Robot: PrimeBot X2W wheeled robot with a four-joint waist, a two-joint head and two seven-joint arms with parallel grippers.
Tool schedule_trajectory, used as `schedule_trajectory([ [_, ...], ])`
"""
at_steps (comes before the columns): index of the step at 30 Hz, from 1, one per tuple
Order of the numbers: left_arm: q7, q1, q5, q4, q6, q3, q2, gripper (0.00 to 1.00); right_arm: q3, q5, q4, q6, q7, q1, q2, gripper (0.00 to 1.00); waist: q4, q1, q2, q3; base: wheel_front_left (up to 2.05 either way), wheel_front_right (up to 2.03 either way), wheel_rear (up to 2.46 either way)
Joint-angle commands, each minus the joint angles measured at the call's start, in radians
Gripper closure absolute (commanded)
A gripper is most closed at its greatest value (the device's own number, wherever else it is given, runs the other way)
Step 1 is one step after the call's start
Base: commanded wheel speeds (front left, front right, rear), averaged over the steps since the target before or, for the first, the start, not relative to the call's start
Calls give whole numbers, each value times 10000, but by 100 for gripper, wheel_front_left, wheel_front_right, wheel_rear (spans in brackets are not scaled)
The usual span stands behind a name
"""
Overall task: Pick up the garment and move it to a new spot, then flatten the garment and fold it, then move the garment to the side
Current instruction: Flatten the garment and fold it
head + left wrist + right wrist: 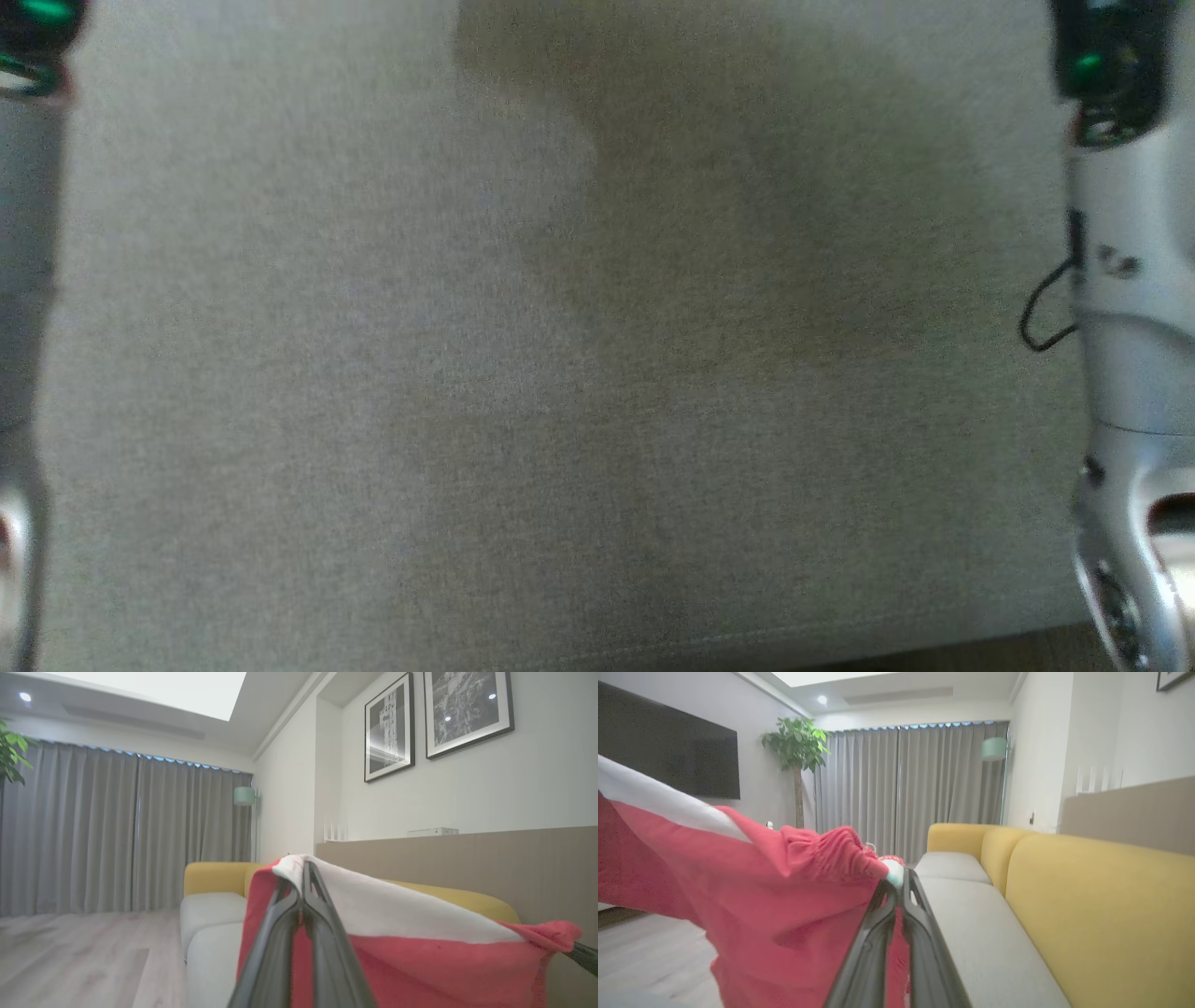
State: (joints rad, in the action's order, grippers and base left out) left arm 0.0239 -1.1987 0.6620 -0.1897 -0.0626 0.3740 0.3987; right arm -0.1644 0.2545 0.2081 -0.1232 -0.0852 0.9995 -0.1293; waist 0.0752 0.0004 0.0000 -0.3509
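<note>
Forearms: pale left forearm [23,280] at the left edge of the head view, blurred grey fabric [373,373] between, pale right forearm [1130,280] at the right edge.
Plant [11,751]: green leaves at the upper left edge of the left wrist view.
Sofa [210,914]: grey seat and yellow back, left of centre in that view; right half of the right wrist view.
Left gripper [304,870]: centre of its own view, fingers pressed together on a white fold of the garment.
Garment [420,966]: red with a white band, held up in the air, spread from centre to lower right of the left wrist view and over the left half of the right wrist view.
Right gripper [902,879]: centre of its own view, fingers clamped on a gathered red edge of the garment.
</note>
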Motion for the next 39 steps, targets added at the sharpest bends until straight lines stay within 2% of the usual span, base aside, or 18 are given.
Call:
schedule_trajectory([
  [1,-80,-149,31,33,-73,-268,198,100,-212,-165,204,-75,235,2,367,100,-71,-4,0,-766,0,0,0],
  [8,-423,1952,652,-684,-404,690,-583,100,-888,-145,2415,-75,1447,-878,691,100,-361,-4,0,-1375,0,0,0],
  [13,-972,3478,940,-471,-420,706,-489,100,-1182,133,2720,-75,1985,-1931,747,100,-351,-4,0,-1178,0,0,0],
  [17,-1424,4860,1102,245,-221,556,-268,100,-1302,112,2513,-75,2264,-2907,754,100,-369,-4,0,-839,0,0,0],
  [26,-1846,7739,1124,2316,507,648,127,100,-997,685,888,-75,2204,-5858,494,100,-637,-4,0,588,0,0,0],
  [31,-1693,9453,1130,3763,1048,875,443,100,-718,1667,-775,-75,1618,-8059,419,100,-827,-4,0,1581,0,0,0],
  [36,-1412,11213,1111,5340,1717,1033,948,100,-336,1977,-2763,-75,877,-10202,291,100,-945,-4,0,2386,0,0,0],
  [37,-1412,11213,1111,5340,1717,1033,948,100,-336,1977,-2763,-75,877,-10202,291,100,-945,-4,0,2386,0,0,0],
  [39,-1285,11809,1153,5956,1951,1076,1126,100,-211,1952,-3536,-75,515,-11074,269,100,-1022,-4,0,2600,0,0,0],
])
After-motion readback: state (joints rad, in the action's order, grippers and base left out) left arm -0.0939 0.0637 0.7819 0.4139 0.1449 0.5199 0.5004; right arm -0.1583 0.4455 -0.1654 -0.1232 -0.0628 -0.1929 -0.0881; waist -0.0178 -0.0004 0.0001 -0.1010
